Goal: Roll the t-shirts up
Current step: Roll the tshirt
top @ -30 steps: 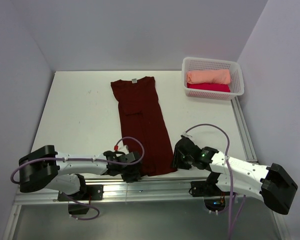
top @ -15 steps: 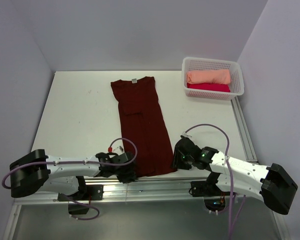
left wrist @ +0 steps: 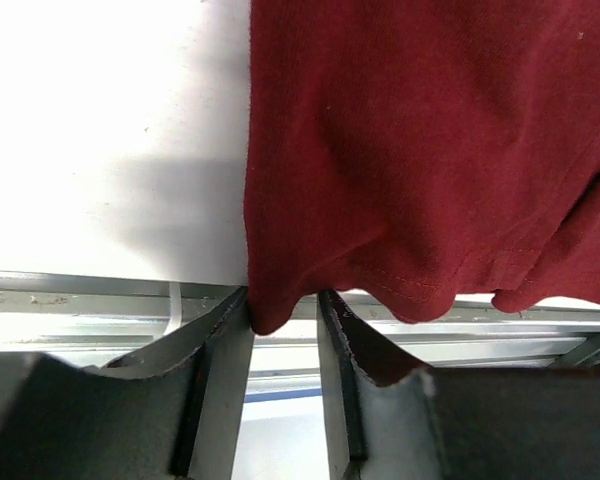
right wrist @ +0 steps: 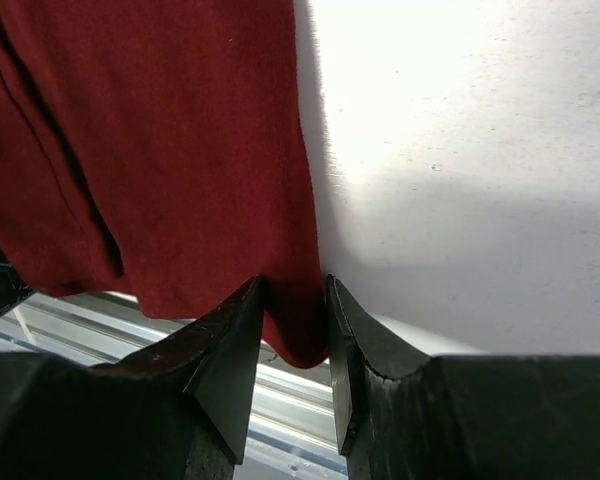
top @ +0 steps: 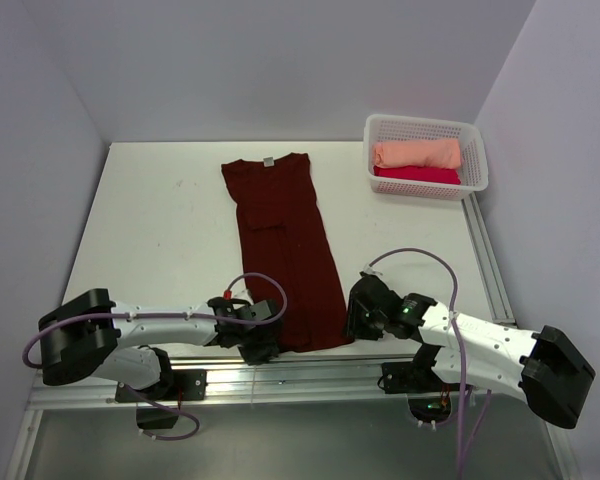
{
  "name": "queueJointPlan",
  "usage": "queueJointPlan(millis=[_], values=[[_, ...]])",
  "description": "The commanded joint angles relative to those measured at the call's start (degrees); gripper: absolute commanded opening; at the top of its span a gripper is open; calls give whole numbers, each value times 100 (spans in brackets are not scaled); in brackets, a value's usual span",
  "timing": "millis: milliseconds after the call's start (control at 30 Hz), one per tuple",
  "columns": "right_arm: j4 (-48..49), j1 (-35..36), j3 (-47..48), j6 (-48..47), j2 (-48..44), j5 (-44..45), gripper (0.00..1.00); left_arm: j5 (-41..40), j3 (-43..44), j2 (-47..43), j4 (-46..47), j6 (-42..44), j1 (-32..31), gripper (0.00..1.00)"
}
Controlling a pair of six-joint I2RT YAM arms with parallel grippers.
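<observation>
so the right gripper [right wrist: 295, 300] is pinched on one of the maroon t-shirt's [top: 285, 250] hem corners and the left gripper is part open at the other, the cloth stretching ahead of them, and a shallow bite could slip mid-roll.

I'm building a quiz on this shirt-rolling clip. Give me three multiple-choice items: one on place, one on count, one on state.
1. Where is the white basket?
A. far right corner of the table
B. near left corner
C. centre

2. How many rolled shirts lie in it?
A. none
B. two
C. four

3. How does the maroon t-shirt lie?
A. rolled up
B. hanging from a rack
C. spread flat, folded narrow

Answers: 1 A, it sits by the right wall at the back. 2 B, the peach roll and the crimson-pink roll. 3 C, it lies in a long strip, unrolled.
</observation>
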Motion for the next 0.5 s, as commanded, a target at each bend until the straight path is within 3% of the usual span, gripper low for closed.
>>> queueJointPlan(millis=[0,133,467], values=[[-174,-28,17,-105,120,-39,39,-667,-391,219,-1519,302,56,38],[-156,-28,8,-131,129,-83,39,-518,-707,-27,-1079,487,285,33],[-148,-28,17,-166,76,-118,39,-632,-734,-897,-1333,777,698,34]])
